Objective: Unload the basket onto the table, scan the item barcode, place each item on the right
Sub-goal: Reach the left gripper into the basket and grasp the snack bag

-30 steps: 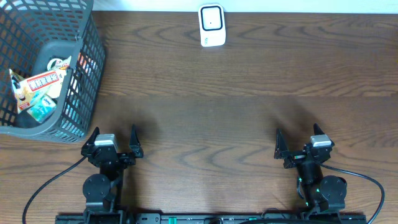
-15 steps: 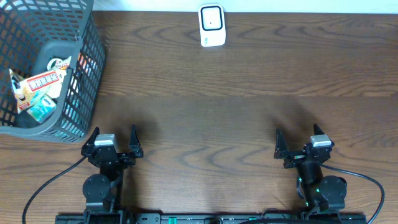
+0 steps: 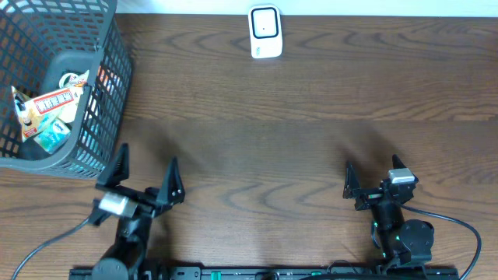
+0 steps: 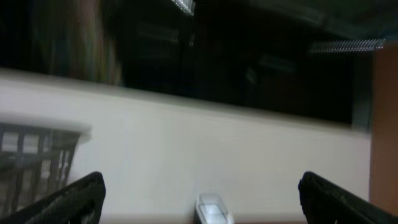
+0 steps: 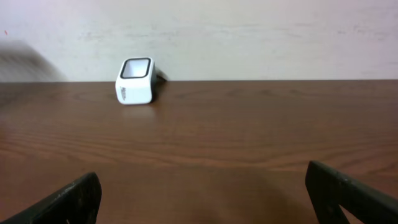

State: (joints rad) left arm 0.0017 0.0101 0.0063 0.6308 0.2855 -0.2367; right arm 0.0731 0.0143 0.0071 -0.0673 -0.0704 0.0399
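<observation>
two grippers sit near the front edge of the table (image 3: 272,117), both with fingers spread wide and holding nothing. the left gripper (image 3: 148,155) is just beside the basket (image 3: 109,85); the right gripper (image 3: 373,165) is well apart from it. a red-and-white packet (image 3: 50,101) and a teal packet (image 3: 50,136) lie inside the basket. the scanner (image 3: 265,31) stands at the far edge.

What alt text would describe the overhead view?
A robot's left tool and right tool, both open and empty, sit at the near edge of a wooden table. A gray mesh basket of packaged items stands at the far left; a white barcode scanner sits at the far edge.
</observation>
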